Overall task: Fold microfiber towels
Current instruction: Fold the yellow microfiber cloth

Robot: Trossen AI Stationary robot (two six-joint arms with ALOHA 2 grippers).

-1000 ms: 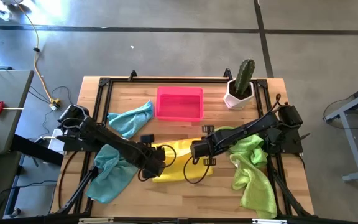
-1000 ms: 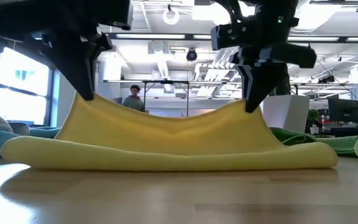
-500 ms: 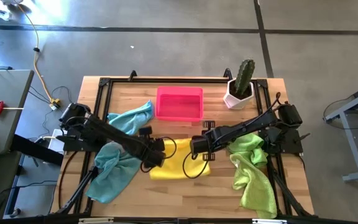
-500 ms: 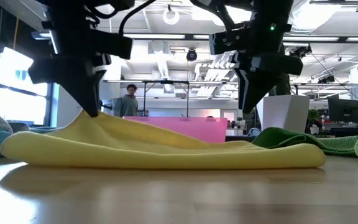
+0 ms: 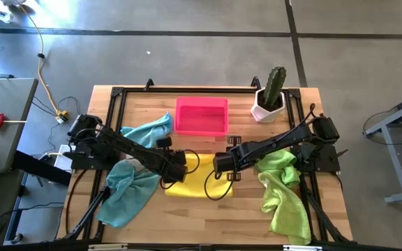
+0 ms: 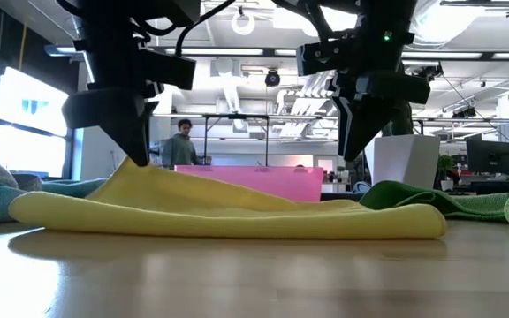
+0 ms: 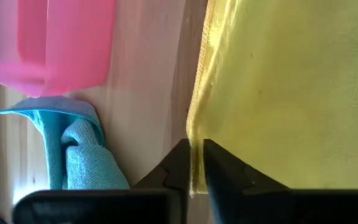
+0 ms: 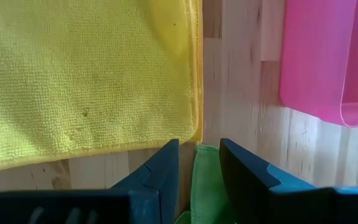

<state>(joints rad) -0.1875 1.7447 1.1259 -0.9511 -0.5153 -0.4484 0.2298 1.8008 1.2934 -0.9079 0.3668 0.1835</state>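
Left gripper [image 7: 195,165] pinches the flat yellow microfiber towel's [image 5: 202,176] edge; right gripper [image 8: 199,163] hovers open, holding nothing, above its corner.

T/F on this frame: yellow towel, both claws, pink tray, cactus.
1. The yellow microfiber towel lies folded on the wooden table. True.
2. The left claw has let go of the towel. False: the towel's edge sits between its fingers.
3. The right claw stands open, holding nothing. True.
4. The rigid pink rectangular tray holds a green towel. False: it looks empty.
5. The potted cactus lies toppled. False: it stands upright.
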